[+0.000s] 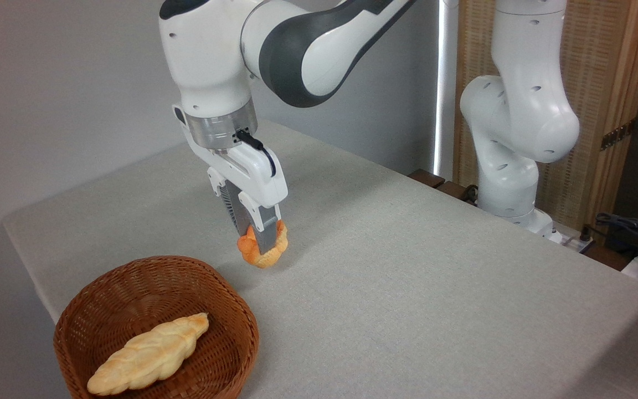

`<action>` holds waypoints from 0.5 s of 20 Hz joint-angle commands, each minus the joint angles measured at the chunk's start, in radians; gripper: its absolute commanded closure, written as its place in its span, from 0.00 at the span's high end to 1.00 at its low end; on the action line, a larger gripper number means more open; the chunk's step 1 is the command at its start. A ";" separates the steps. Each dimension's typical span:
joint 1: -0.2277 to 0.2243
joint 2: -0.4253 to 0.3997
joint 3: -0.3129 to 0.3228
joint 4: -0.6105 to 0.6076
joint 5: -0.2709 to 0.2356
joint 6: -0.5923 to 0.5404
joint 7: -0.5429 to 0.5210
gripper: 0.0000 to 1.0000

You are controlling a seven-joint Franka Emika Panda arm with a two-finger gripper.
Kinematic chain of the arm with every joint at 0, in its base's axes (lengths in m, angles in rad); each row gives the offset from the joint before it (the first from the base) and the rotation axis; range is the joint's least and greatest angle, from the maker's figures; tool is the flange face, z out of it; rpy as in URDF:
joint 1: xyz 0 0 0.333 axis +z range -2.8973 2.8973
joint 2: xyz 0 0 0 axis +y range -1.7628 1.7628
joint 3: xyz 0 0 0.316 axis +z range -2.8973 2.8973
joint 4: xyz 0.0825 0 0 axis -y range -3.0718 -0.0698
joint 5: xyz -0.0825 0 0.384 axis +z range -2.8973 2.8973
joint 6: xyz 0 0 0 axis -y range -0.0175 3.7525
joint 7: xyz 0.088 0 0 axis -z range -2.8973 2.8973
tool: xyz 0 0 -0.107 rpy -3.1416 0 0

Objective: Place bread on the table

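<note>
The bread (263, 250) is held between the jaws of the gripper (261, 244), which are closed narrowly on its upper part, the orange-brown bun hanging below the fingertips. It is carried low over the bench (407, 266), just beyond the far right rim of the wicker basket (244, 327), with its shadow close beneath it; whether its underside is touching the cloth cannot be told. The bun is clear of the basket, so the lifting-out can be judged as done. The pale braided loaf (147, 354) is left lying in the basket at near left. What is left, by the look of it, is the last bit of lowering, the release, and the withdrawal of the arm.
</note>
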 commanded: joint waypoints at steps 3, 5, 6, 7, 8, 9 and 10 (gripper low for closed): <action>-0.009 0.026 -0.003 0.008 0.017 0.021 -0.027 1.00; -0.009 0.033 -0.010 0.008 0.015 0.030 -0.027 1.00; -0.009 0.036 -0.011 0.008 0.011 0.044 -0.027 1.00; -0.009 0.044 -0.013 0.008 0.009 0.050 -0.027 1.00; -0.009 0.044 -0.014 0.008 0.007 0.050 -0.029 1.00; -0.009 0.044 -0.014 0.008 0.007 0.050 -0.029 1.00; -0.009 0.044 -0.014 0.008 0.007 0.050 -0.029 1.00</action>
